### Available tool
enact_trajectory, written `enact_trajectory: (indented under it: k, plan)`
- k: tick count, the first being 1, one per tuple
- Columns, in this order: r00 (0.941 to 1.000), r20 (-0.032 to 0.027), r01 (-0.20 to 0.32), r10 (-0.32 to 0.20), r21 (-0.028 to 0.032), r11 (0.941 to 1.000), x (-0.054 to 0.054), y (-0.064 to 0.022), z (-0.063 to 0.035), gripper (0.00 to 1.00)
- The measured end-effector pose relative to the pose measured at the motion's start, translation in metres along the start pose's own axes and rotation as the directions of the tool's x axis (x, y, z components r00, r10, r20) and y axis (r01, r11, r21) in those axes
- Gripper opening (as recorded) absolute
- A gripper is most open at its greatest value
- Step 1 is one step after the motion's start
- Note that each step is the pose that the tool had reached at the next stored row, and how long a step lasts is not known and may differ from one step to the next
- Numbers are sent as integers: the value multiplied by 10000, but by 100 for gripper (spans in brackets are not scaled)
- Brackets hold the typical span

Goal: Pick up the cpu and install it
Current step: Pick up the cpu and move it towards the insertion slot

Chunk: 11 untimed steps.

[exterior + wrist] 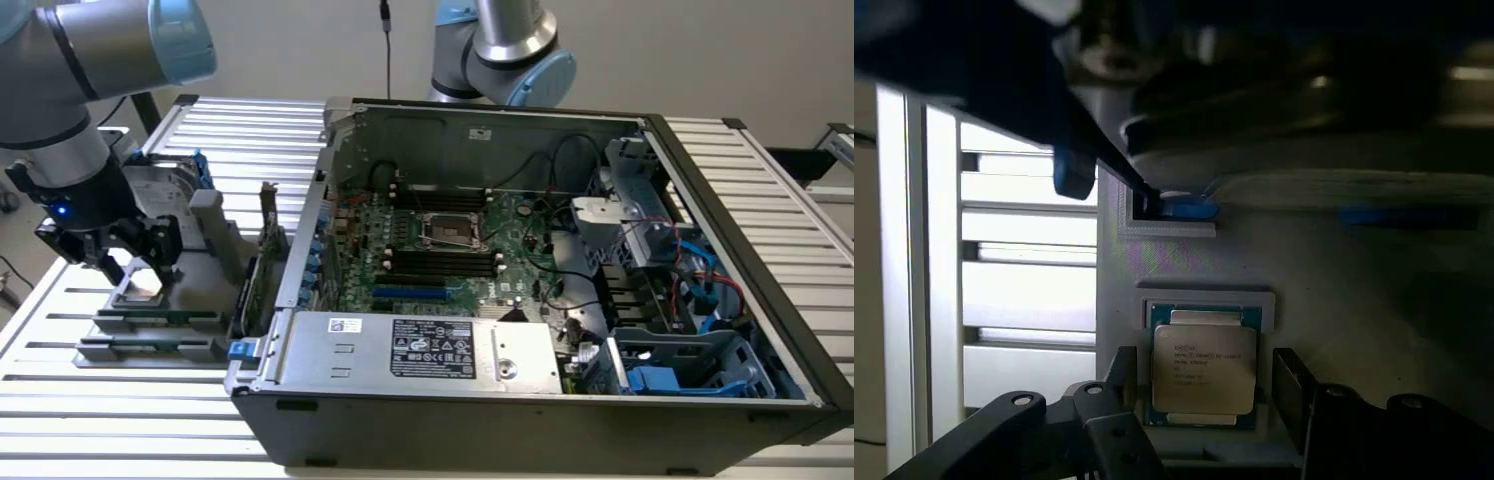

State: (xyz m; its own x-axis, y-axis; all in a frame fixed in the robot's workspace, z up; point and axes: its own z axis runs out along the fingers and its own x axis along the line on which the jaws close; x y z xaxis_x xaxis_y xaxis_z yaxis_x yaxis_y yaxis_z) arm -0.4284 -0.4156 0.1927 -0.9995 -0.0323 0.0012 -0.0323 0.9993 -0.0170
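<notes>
The cpu [1204, 365] is a small square chip with a silvery top and a greenish rim. It lies flat in a grey holder [1204, 300] on the parts tray. My gripper [1204, 385] is right over it, open, with one dark finger [1122, 375] on each side and a small gap to the chip. In the exterior view the gripper [134, 272] reaches down over the cpu [139, 291] at that view's left. The empty socket [451, 231] sits in the middle of the motherboard inside the open computer case [534, 400].
On the grey parts tray [207, 270] a hard drive in a blue bracket [167, 185] stands behind the gripper, and long memory sticks [147, 322] lie in front. A second arm [501, 50] rises behind the case. Slatted table [120, 420] all around.
</notes>
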Motion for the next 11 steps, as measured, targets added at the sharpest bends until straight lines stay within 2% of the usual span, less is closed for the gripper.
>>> enact_trajectory:
  k: [11]
  plan:
    - [10000,-2,-87,87,0,10000,0,0,19,65]
